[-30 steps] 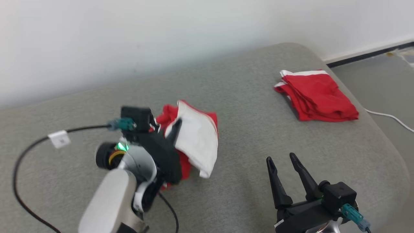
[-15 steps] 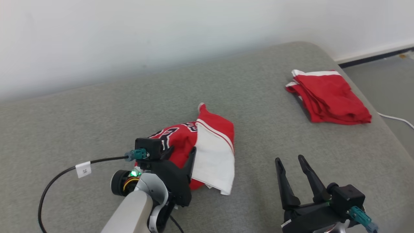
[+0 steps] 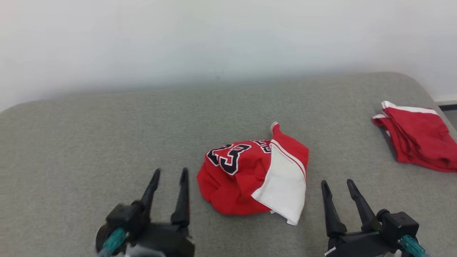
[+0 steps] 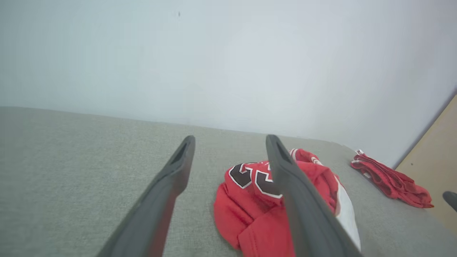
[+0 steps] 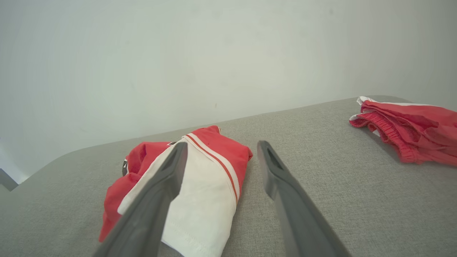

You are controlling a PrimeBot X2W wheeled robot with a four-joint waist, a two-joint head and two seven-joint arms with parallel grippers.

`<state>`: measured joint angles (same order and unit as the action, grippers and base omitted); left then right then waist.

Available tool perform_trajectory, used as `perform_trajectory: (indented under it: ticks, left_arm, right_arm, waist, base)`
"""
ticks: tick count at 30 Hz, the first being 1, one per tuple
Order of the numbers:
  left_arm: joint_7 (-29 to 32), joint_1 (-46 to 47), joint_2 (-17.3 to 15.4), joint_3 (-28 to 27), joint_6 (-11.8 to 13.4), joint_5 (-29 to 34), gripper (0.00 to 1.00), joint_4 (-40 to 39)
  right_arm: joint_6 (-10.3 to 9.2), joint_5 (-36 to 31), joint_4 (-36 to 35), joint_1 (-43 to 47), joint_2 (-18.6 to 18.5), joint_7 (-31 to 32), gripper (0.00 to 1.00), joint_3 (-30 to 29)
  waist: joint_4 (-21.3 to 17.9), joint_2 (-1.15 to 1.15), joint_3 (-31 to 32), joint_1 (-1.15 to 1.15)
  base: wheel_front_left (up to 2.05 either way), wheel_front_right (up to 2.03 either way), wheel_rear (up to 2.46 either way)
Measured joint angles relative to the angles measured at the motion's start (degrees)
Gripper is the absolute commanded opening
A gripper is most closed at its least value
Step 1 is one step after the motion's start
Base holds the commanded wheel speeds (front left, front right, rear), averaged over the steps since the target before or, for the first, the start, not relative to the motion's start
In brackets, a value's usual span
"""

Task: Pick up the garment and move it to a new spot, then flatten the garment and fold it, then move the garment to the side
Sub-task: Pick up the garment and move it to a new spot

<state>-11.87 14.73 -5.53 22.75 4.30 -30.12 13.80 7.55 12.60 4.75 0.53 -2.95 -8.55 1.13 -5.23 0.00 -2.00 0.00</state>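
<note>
Left end effector [image 3: 170, 172] first: a second ago it was clamped on the garment [image 3: 242, 175] and carrying it. Now its fingers stand apart with nothing between them. I have drawn that arm back, so it sits clear of the cloth, beyond the garment from the folded red pile [image 3: 417, 142]. Right end effector [image 3: 337, 182] has not altered: fingers apart, empty, between the pile and the garment and nearer to me than either, touching neither.

The garment itself now lies released on the grey padded surface [image 3: 107, 125], well apart from the pile and to its left. It is a crumpled heap with the number [image 3: 228, 157] facing up. A white panel [image 3: 282, 185] is lapped over the side that faces the pile. The pile has slid across my head view since a second ago, but that is my head turning; I read the pile as lying where it was.

As I judge it, the carry to a new spot is done, and flattening comes next. Nothing is spread out yet, and the folding and the final move to the side are still ahead. With both end effectors free, I would look for two separate edges or corners of the heap and draw them apart. The risk I see is pinching several bunched layers at once, above all where the white panel overlaps the red, and dragging the whole lump instead of opening it.
</note>
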Motion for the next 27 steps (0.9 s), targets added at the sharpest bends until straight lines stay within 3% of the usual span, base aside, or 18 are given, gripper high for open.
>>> perform_trajectory:
  ticks: [8,16,27]
  left_arm:
    - [-3.13,-11.0,-3.13,-6.17,2.72,6.38,1.0,-8.21]
    - [-3.18,-20.41,-2.54,-14.83,0.54,13.8,1.0,-11.29]
    - [-3.18,-24.12,-0.81,-19.62,-3.74,18.19,1.0,-8.98]
  right_arm:
    - [0.0,-0.02,0.24,1.81,0.01,-0.32,1.0,-2.98]
    - [0.0,-0.82,2.38,3.55,0.0,-1.1,1.0,-5.5]
    - [0.0,-1.75,4.44,4.96,-0.09,-0.65,1.0,-4.8]
  waist:
    - [4.31,0.0,1.62,0.0]
    - [5.95,0.0,2.95,-0.01]
    - [6.57,0.0,3.52,0.0]
  base:
    - [0.0,0.0,0.0]
    - [0.0,0.0,0.0]
    - [0.0,0.0,0.0]
